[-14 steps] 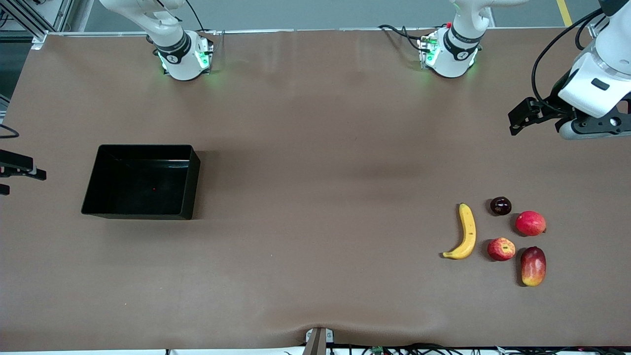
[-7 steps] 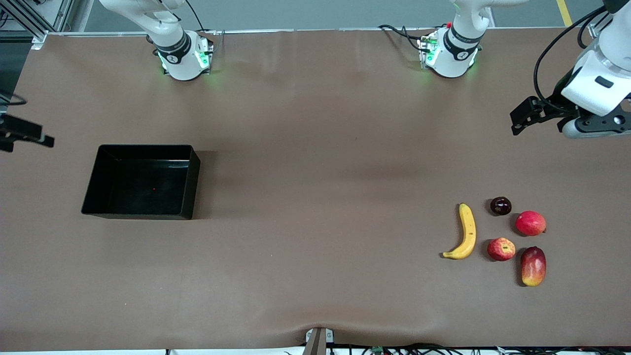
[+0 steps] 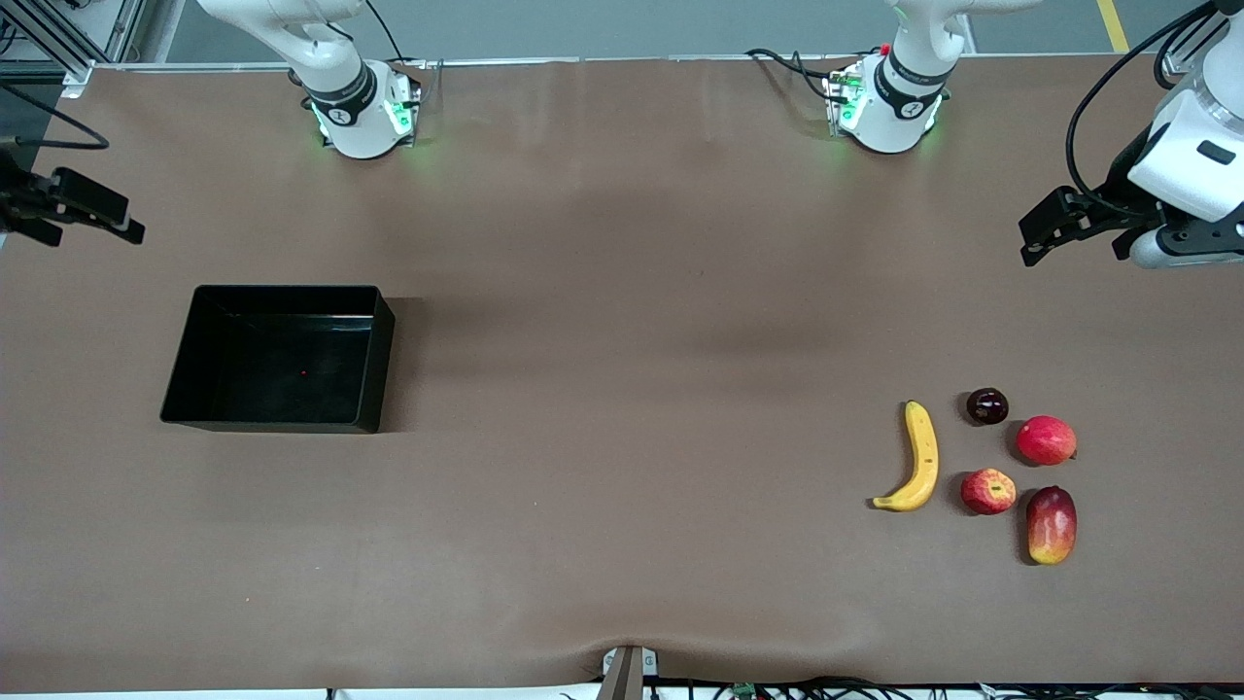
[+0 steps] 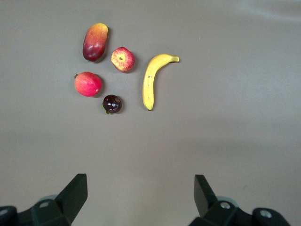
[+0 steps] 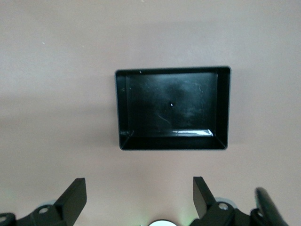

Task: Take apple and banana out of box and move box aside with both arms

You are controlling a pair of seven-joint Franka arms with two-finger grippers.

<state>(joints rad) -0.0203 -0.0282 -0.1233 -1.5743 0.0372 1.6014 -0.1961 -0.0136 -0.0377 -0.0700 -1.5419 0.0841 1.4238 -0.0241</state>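
The black box (image 3: 381,362) lies empty toward the right arm's end of the table and fills the middle of the right wrist view (image 5: 171,109). The yellow banana (image 3: 920,459) (image 4: 151,77) and the red apple (image 3: 987,491) (image 4: 122,59) with yellowish patches lie side by side toward the left arm's end. My left gripper (image 3: 1045,228) (image 4: 141,197) hangs open and empty over bare table at that end, apart from the fruits. My right gripper (image 3: 87,209) (image 5: 139,197) hangs open and empty over the table's edge, off the box's corner.
Close to the apple lie a red-yellow mango (image 3: 1051,525) nearer the front camera, a round red fruit (image 3: 1046,439) and a small dark maroon fruit (image 3: 986,405) farther from it. The brown table (image 3: 632,389) stretches between box and fruits.
The right gripper has swung from beside the box toward the bases' side of the table and slightly inward. The left gripper has drifted a little toward its end of the table.
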